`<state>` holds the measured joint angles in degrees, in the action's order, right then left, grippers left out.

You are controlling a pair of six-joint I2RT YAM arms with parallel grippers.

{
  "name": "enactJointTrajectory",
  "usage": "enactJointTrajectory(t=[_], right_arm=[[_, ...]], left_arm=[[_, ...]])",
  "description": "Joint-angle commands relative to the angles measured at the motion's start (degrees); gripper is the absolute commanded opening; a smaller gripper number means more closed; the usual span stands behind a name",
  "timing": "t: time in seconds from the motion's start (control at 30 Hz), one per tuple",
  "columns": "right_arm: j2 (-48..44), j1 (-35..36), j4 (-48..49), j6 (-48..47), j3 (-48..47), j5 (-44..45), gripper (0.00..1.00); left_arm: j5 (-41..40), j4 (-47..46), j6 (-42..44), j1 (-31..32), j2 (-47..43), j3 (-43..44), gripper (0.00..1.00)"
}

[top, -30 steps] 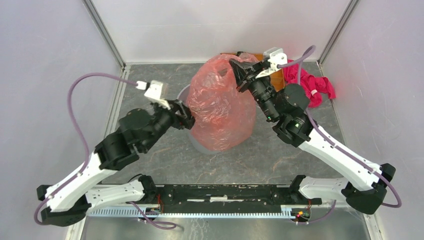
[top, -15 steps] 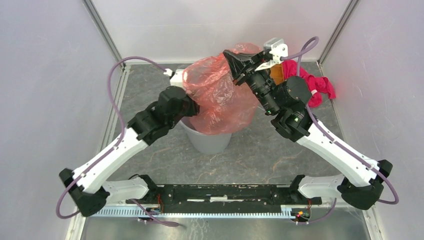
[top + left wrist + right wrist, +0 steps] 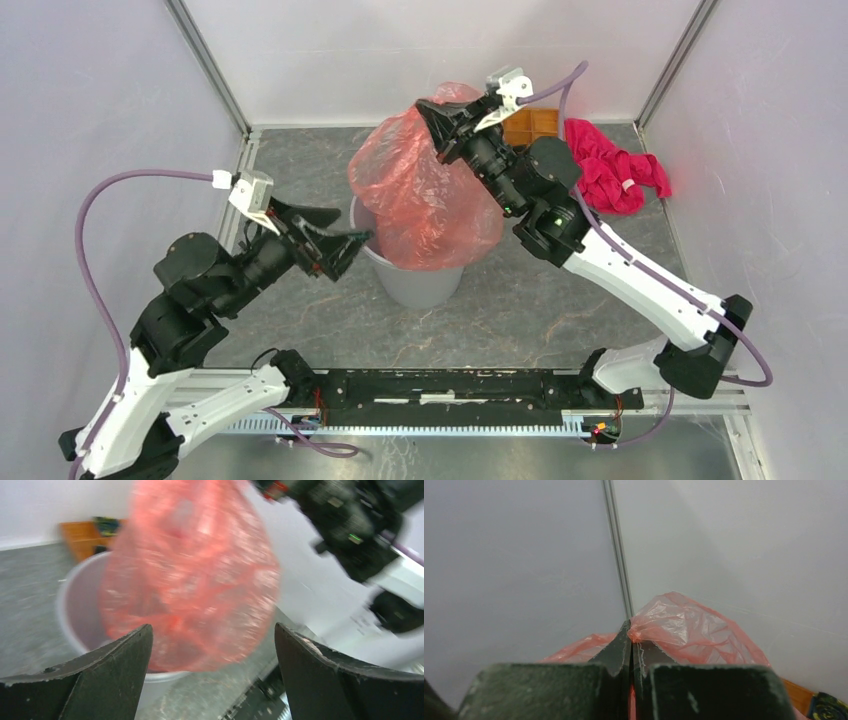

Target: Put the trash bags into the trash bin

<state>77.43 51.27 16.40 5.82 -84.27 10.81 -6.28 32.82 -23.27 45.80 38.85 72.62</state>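
The right gripper (image 3: 433,110) is closed tight on the top of the red bag (image 3: 425,205), its two fingers pressed together over a pinched fold of plastic, as its wrist camera shows close up; the bag hangs from that grip, puffed out and crinkled, with its lower end above the mouth of the grey bin (image 3: 415,285) and out over its rim; its body bulges over the far and right side of the rim, so only the left part of the rim shows from above; the bin stands upright on the grey table (image 3: 520,310), between the two arms; the left gripper (image 3: 355,225) is wide open and holds nothing, its fingers pointing at the bag from just beside the bin's left rim; whether a fingertip touches the rim cannot be told, and its wrist view is blurred; a pink cloth (image 3: 610,170) lies at the far right of the table, next to an orange tray (image 3: 530,128) behind the right arm
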Motion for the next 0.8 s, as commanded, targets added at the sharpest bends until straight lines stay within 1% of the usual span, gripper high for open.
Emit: enactJointTrajectory(t=[0.0, 0.07, 0.13, 0.23, 0.3, 0.37, 0.4, 0.47, 0.5, 0.6, 0.67, 0.77], right_arm=[[3.1, -0.16, 4.14, 5.26, -5.8, -3.56, 0.01], [4.9, -0.11, 4.6, 7.89, -7.8, -4.73, 0.01], [6.41, -0.03, 4.68, 10.26, -9.69, -5.25, 0.01], [7.03, -0.06, 5.47, 12.88, -10.0, -5.38, 0.01], [6.79, -0.09, 6.05, 14.36, -9.25, -5.37, 0.01], [6.08, -0.04, 7.15, 15.86, -7.56, -5.56, 0.01], [5.68, -0.02, 7.64, 16.52, -6.64, -5.79, 0.01], [5.0, -0.08, 7.8, 17.46, -5.56, -6.06, 0.01], [4.75, -0.13, 7.88, 18.03, -4.83, -6.14, 0.01], [3.67, -0.16, 7.73, 20.23, -2.69, -6.24, 0.01], [2.86, -0.11, 6.68, 22.23, -1.32, -6.49, 0.01], [1.07, -0.1, 5.7, 24.36, 1.78, -9.0, 0.01]], left_arm=[[26.8, -7.15, 1.31, -0.01, 0.11, -1.67, 0.98], [33.23, -13.48, -1.65, -0.01, 0.9, -3.49, 0.98], [37.13, -20.03, -4.56, -0.01, 2.27, -5.16, 0.98], [39.92, -27.99, -7.6, 0.07, 5.26, -7.05, 0.98], [38.78, -28.4, -7.42, 0.14, 7.77, -6.95, 0.98], [33.28, -22.62, -5.66, 0.17, 10.43, -5.68, 0.95], [26.2, -19.15, -4.73, 0.17, 11.78, -4.97, 0.93], [15.79, -13.46, -3.54, 0.17, 12.76, -4.71, 0.87], [11.1, -11.55, -3.27, 0.15, 12.71, -5.31, 0.86], [1.22, -8.93, -3.08, 0.17, 11.6, -8.6, 0.85], [-0.84, -8.48, -3.89, 0.17, 10.97, -11.15, 0.85], [1.18, -7.92, -4.63, 0.17, 10.52, -12.76, 0.86]])
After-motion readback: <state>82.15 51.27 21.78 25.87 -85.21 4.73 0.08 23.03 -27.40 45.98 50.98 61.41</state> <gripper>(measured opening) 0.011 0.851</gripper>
